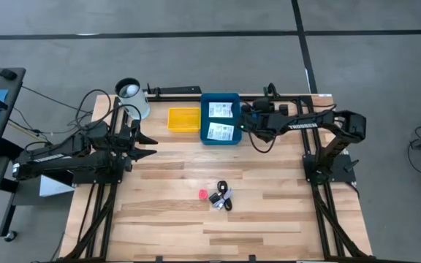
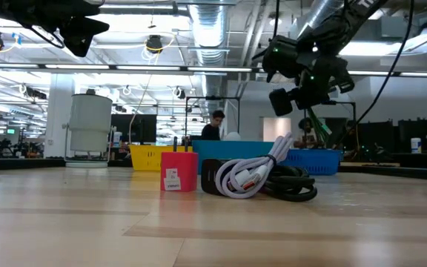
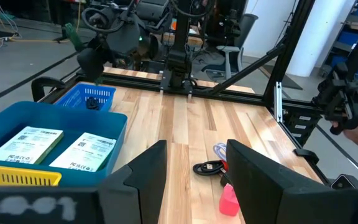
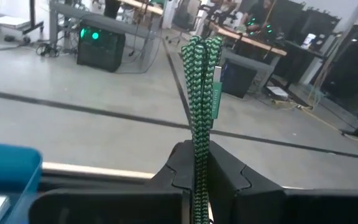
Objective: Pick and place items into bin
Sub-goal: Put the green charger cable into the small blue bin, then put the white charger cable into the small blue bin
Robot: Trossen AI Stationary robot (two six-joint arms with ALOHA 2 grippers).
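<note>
Left tool point(image 1: 146, 144) hovers released over the counter point(image 1: 167, 234), well left of the blue bin point(image 1: 219, 138), holding nothing. Yellow tray point(image 1: 183, 119) sits just left of the bin; two white cards point(image 1: 220, 131) already lie in the bin. Pink cube point(image 1: 202, 194) and a bundle of cable point(image 1: 223, 199) wait on the counter, near side of the bin. Right tool point(image 4: 197, 163) is clenched on a green braided cord point(image 4: 199, 93), at the bin's right edge. Risk, as I judge it: letting go here could drop the cord over the rim, since it sticks out past the fingertips. Both wrist views and the low view show the cord gripped; only the low view shows the cube's printed label.
</note>
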